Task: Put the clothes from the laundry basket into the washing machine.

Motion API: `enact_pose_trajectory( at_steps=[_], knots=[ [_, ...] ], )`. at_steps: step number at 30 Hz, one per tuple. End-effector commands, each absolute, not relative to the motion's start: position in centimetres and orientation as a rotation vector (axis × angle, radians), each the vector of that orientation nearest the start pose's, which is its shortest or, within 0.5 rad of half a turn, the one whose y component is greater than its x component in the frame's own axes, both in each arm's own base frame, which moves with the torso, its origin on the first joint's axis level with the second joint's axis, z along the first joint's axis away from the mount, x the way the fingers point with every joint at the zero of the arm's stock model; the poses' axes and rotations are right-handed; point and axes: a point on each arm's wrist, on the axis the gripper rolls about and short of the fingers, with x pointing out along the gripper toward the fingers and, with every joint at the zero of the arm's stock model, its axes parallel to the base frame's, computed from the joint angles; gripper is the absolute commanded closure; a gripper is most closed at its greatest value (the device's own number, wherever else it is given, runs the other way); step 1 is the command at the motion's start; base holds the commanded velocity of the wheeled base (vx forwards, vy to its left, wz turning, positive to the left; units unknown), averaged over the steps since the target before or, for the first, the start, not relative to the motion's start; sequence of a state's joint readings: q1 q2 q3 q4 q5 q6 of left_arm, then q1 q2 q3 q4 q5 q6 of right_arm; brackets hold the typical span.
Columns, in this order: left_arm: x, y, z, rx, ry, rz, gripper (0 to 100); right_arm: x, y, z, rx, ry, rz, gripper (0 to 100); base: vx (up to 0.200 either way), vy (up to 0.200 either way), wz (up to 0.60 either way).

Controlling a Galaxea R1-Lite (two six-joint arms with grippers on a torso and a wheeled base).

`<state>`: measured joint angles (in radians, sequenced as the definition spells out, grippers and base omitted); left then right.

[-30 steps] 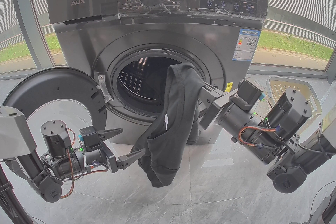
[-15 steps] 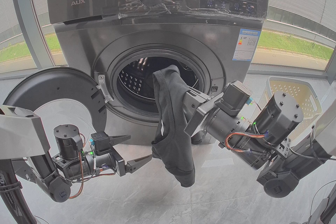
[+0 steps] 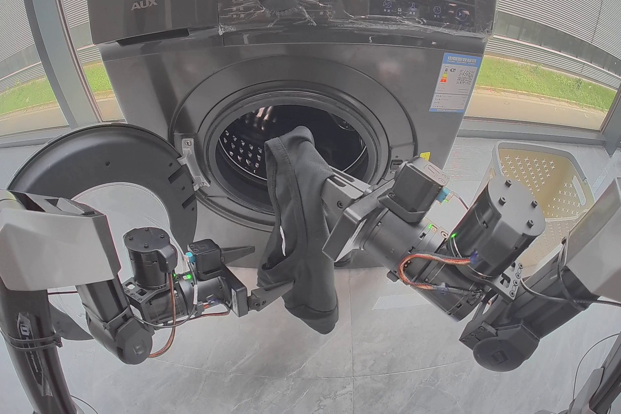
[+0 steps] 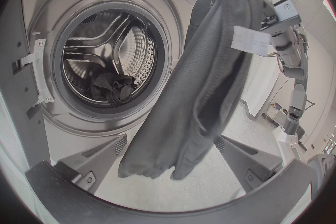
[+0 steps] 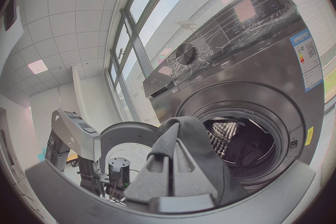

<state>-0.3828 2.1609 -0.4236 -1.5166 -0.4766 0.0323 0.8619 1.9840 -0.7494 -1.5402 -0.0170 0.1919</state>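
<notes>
Head view: the right hand [image 3: 331, 189] is clenched on the top of a dark garment [image 3: 297, 228], holding it before the open port [image 3: 208, 140] of the washing machine [image 3: 291, 66]. The cloth hangs past the port's lower rim, clear of the floor [image 3: 388, 357]. The door [image 3: 97, 176] stands swung wide to the left, and another dark piece [image 4: 112, 90] lies in the drum [image 4: 136, 46]. The left hand [image 3: 259, 273], fingers [image 3: 272, 294] spread, straddles the hem. The laundry basket [image 3: 550, 176] sits right of the machine. Since a second ago the garment has shifted left toward the port's centre, and the left hand has closed in on it.
</notes>
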Motion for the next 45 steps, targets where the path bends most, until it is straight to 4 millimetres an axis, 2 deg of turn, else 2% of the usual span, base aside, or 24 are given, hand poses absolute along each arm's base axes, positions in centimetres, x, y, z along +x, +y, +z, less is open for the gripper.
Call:
enact_pose_trajectory(
  at_steps=[1,9,10,15,19,21,25,26,28,29,30,31,32,34,35,37,42,45],
  knots=[
    [30.3,-13.3,3.0,0.019,0.207,-0.853,0,22.2,26.7,16.5,0.311,-0.203,0.88,100,0.0,0.0,0.0],
    [32.7,-14.3,1.7,0.022,0.176,-0.829,0,22.0,26.9,16.5,0.313,-0.204,0.887,100,0.0,0.0,0.0],
    [32.8,-14.4,1.6,0.022,0.178,-0.821,100,22.0,26.9,16.5,0.313,-0.204,0.887,100,0.0,0.0,0.0],
    [32.9,-14.8,1.7,0.025,0.166,-0.823,100,22.2,26.7,16.5,0.313,-0.204,0.881,100,0.0,0.0,0.0],
    [32.1,-14.7,2.6,0.029,0.16,-0.834,100,22.9,26.5,16.7,0.314,-0.218,0.86,100,0.0,0.0,0.0],
    [31.3,-14.4,3.6,0.029,0.149,-0.841,100,23.4,26.4,16.9,0.315,-0.227,0.849,100,0.0,0.0,0.0],
    [29.4,-14.0,5.6,0.03,0.128,-0.854,100,25.6,25.8,16.5,0.308,-0.235,0.791,100,0.0,0.0,0.0],
    [28.4,-13.5,7.0,0.03,0.103,-0.858,100,26.5,25.6,16.0,0.304,-0.235,0.767,100,0.0,0.0,0.0],
    [27.2,-12.9,8.6,0.028,0.068,-0.874,100,27.2,25.5,15.8,0.306,-0.239,0.743,100,0.0,0.0,0.0],
    [27.1,-12.8,8.7,0.028,0.065,-0.875,100,27.2,25.5,15.8,0.305,-0.238,0.741,100,0.0,0.0,0.0],
    [25.5,-12.1,9.9,0.027,0.046,-0.901,100,27.4,25.5,15.6,0.305,-0.236,0.726,100,0.0,0.0,0.0],
    [25.0,-11.9,10.2,0.026,0.043,-0.91,100,27.5,25.5,15.6,0.305,-0.234,0.725,100,0.0,0.0,0.0],
    [23.5,-11.3,11.1,0.017,0.031,-0.939,100,27.5,25.6,15.3,0.303,-0.229,0.724,100,0.0,0.0,0.0],
    [23.0,-11.1,11.4,0.016,0.025,-0.95,100,27.5,25.6,15.1,0.3,-0.223,0.723,100,0.0,0.0,0.0],
    [20.9,-10.3,12.3,0.003,0.014,-1.008,100,28.1,25.7,14.2,0.292,-0.205,0.713,100,0.0,0.0,0.0],
    [19.7,-9.9,12.6,0.0,0.007,-1.046,100,28.9,25.6,13.4,0.286,-0.192,0.696,100,0.0,0.0,0.0],
    [19.0,-9.6,13.1,-0.005,-0.009,-1.057,100,29.1,25.7,12.6,0.276,-0.169,0.692,100,0.0,0.0,0.0],
    [18.9,-9.5,13.3,-0.003,-0.019,-1.063,100,29.3,26.0,11.2,0.263,-0.132,0.692,100,0.0,0.0,0.0]
  ],
)
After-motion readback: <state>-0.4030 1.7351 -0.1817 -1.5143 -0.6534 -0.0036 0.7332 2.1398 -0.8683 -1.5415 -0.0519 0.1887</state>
